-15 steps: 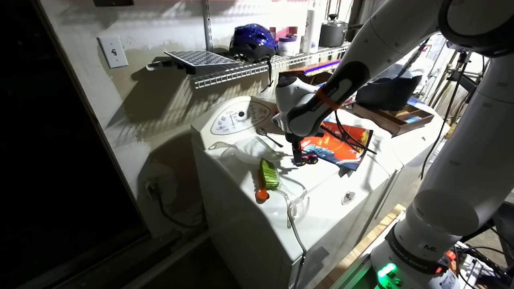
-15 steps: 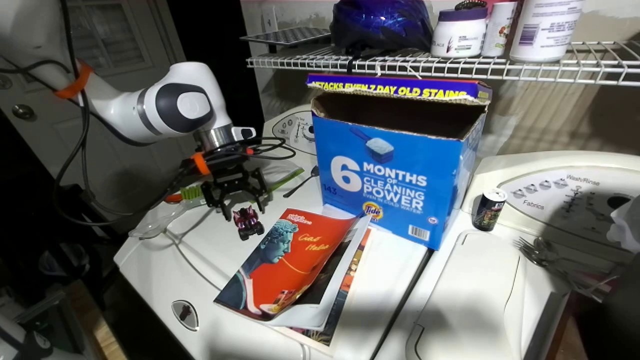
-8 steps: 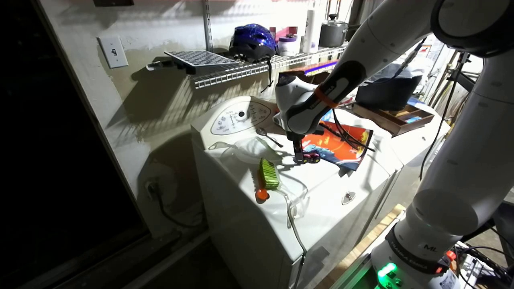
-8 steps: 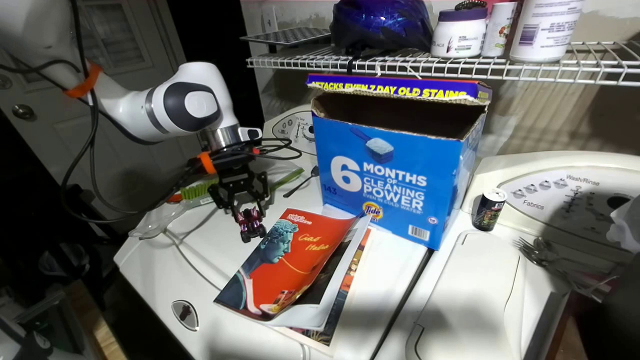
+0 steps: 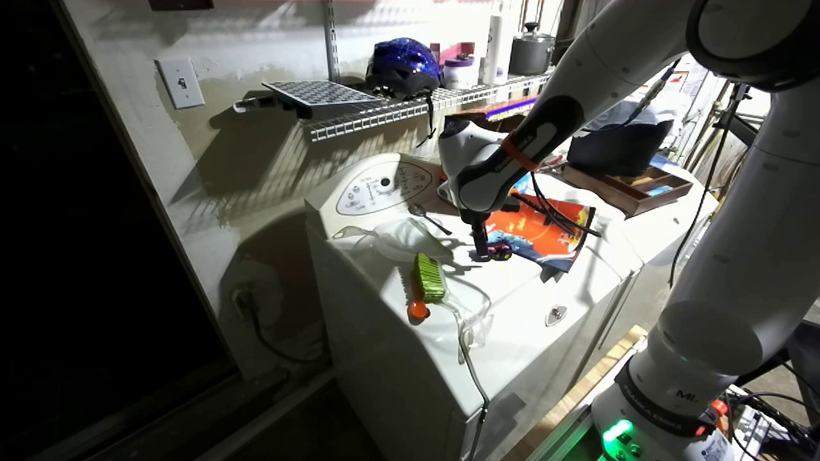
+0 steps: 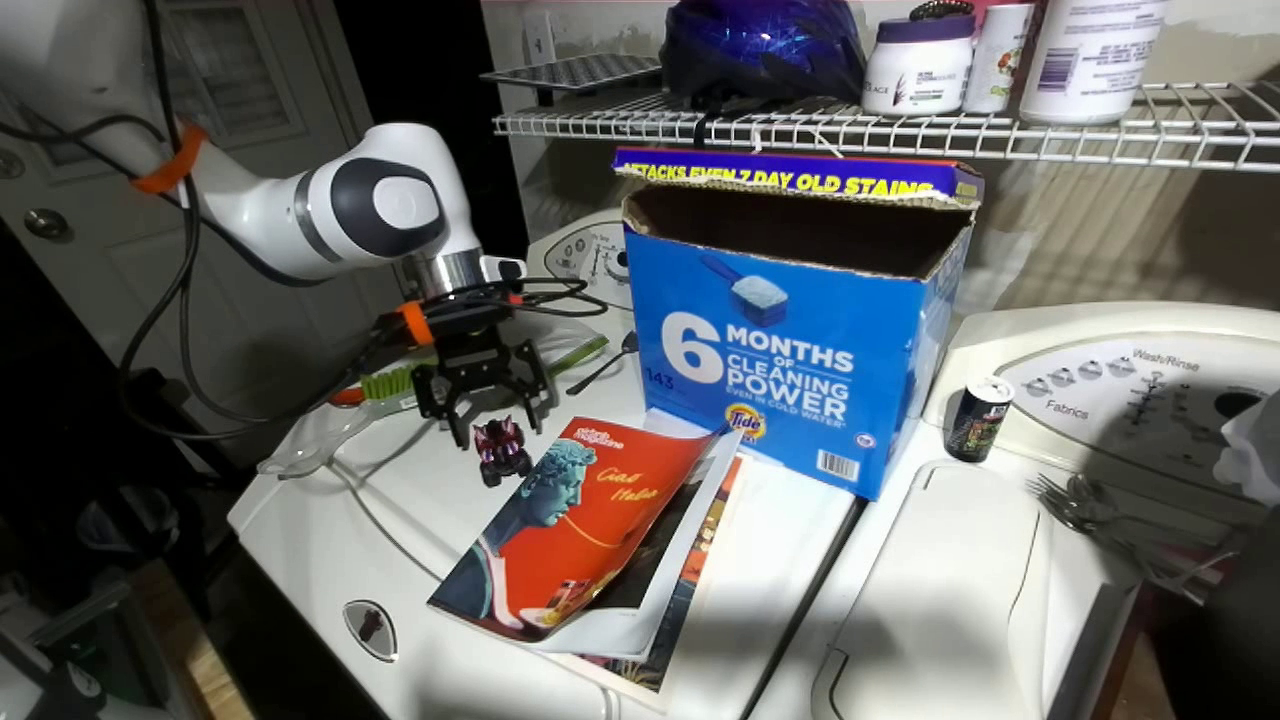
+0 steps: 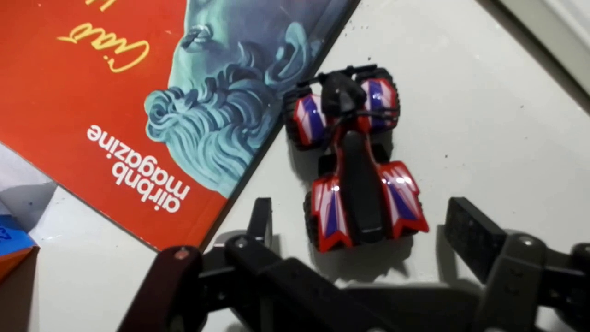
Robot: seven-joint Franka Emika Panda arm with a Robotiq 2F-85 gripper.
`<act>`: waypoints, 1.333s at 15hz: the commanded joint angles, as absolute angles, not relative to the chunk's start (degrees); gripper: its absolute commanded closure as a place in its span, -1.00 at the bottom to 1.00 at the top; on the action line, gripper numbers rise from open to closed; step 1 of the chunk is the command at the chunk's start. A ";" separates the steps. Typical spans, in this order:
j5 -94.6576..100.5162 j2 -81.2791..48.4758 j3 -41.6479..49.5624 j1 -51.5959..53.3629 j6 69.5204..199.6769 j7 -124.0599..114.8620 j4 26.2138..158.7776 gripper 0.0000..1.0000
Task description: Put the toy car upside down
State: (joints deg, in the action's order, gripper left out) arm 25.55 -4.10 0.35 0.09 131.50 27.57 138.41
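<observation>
Car (image 7: 362, 180): red quad, right way up on the white machine (image 5: 512, 301); seat and handlebars face the wrist camera, wheels underneath.
Magazine (image 7: 138, 115): just beside the car's front end, its edge running past at a slant.
Gripper (image 7: 362, 226): at the car's tail, its fingers (image 7: 474, 237) flanking the rear fenders, one on each side.
Jaws: spread wide, released; pale machine top shows between each finger and the fenders, so nothing is held.
Finger height: poor view, dark gripper by a dark little car in both exterior views; probably low, near grasping level.
Approach: about done, I judge; tail fairly well centred in the gap.
Flip: none of it done; progress early, by my reckoning.
Steps remaining: a firm grip on the rear, a lift, a turn to wheels-up, setting down on seat and handlebars, letting go.
Fenders: look glossy and sloped; a pinch there might slip or skew the car toward the magazine.
</observation>
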 commanded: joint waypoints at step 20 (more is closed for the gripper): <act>-4.11 1.80 1.34 -2.84 136.24 55.20 140.90 0.53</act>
State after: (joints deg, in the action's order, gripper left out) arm 4.37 -0.82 0.98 -2.65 133.14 47.22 138.12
